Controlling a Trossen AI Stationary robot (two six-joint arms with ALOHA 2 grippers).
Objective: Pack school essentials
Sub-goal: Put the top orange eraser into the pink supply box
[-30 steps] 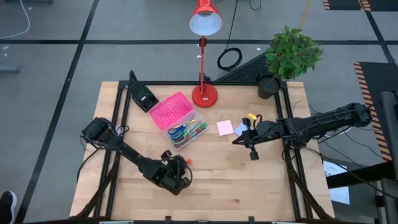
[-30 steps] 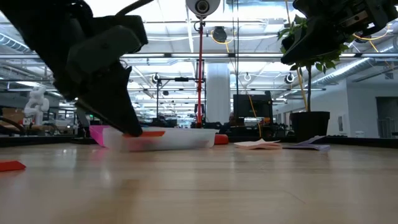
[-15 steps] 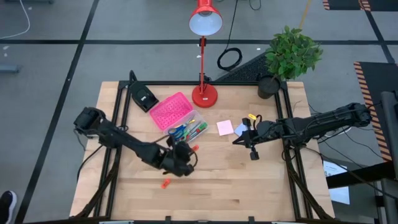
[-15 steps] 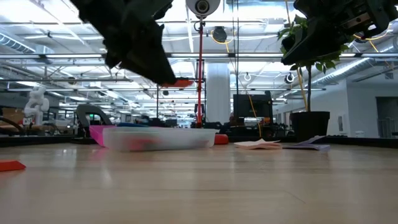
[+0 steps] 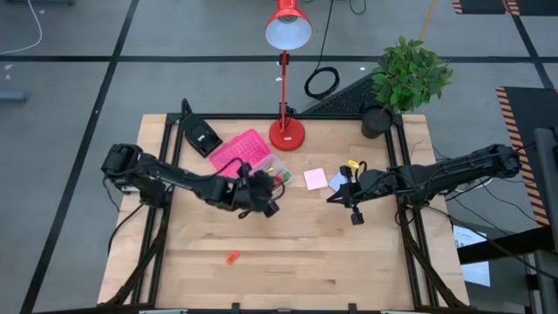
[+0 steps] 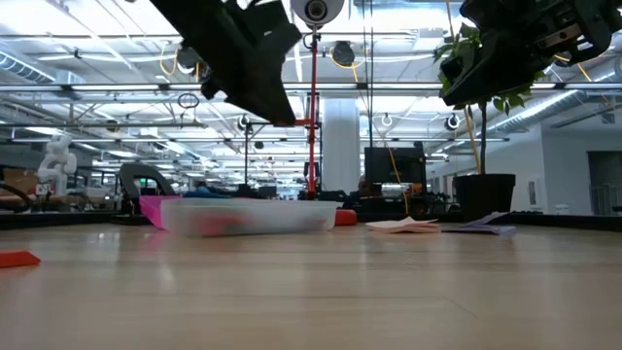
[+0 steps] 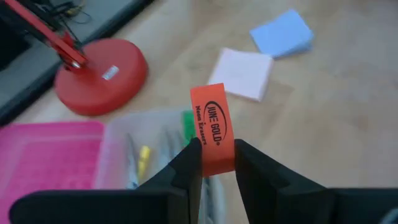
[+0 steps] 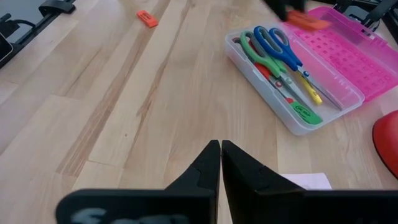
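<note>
Since the left pincer pinches the orange eraser by its bottom edge above the clear box, early release could bounce it onto the desk; right pincer idles, pressed together.

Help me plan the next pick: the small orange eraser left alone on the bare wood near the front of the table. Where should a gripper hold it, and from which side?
Come from straight above. The orange eraser lies flat on the table with nothing beside it, so fingers can close across its short width. This is a judgement; it shows small.
</note>
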